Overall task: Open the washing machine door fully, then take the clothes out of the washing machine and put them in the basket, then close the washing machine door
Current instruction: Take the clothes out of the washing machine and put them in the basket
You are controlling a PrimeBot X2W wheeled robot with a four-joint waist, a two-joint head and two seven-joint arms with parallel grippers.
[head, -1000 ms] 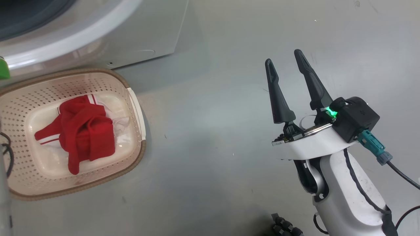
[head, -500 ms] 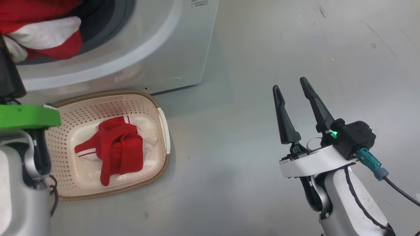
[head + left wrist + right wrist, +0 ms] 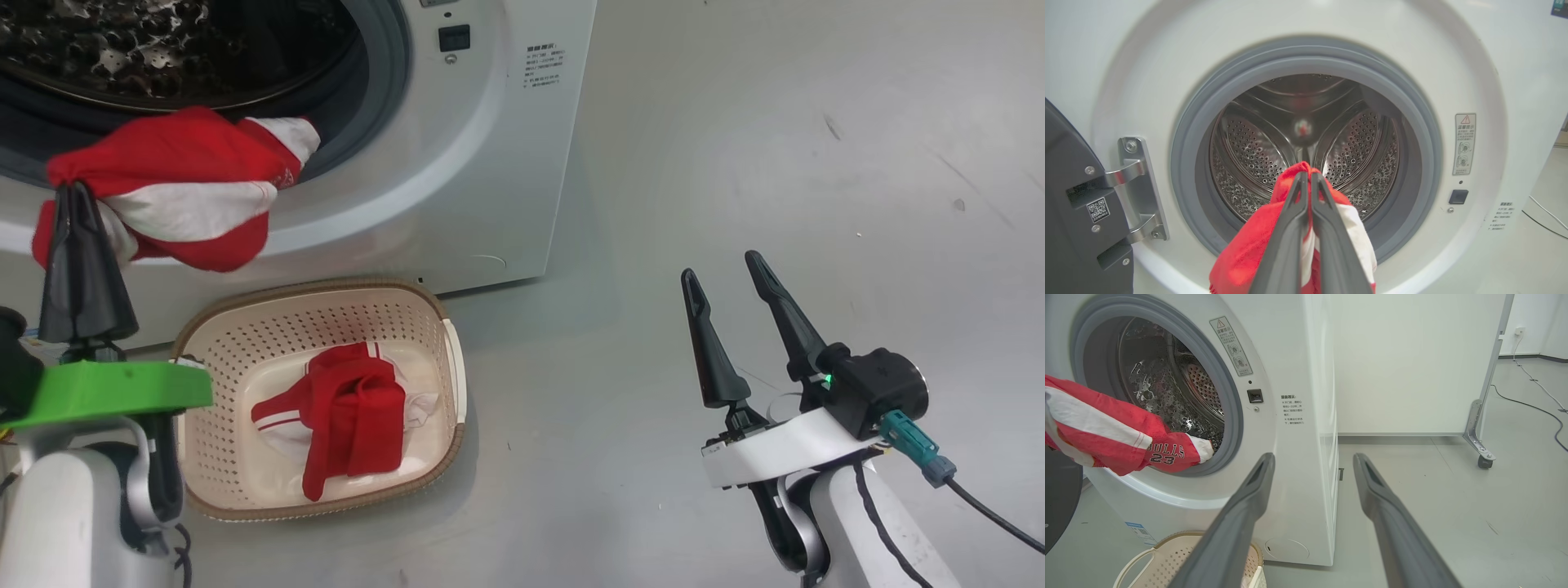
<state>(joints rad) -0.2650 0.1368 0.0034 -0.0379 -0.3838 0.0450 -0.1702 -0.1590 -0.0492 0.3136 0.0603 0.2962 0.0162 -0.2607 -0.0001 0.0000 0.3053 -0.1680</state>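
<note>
Head view: top of the white front-loading washing machine [image 3: 490, 163] cut by upper edge. Tips of the left tool [image 3: 72, 192] buried in the bright red garment with white stripes [image 3: 163, 188], contact hidden. Green collar [image 3: 114, 388] and pale left forearm [image 3: 65, 514] cover the left rim of the cream diamond-perforated plastic basket [image 3: 326, 284]; white fabric [image 3: 420, 404] mostly under a second red garment [image 3: 351, 416]. Small black-print label [image 3: 545, 65] on the machine front too small to read. Left wrist view: dark round door [image 3: 1065, 261] cut by left edge, held garment cut by bottom edge, back centre of the steel drum [image 3: 1303, 127] blurred. Right wrist view: basket partly behind one finger of the right tool [image 3: 1313, 457], cut by bottom edge.
</note>
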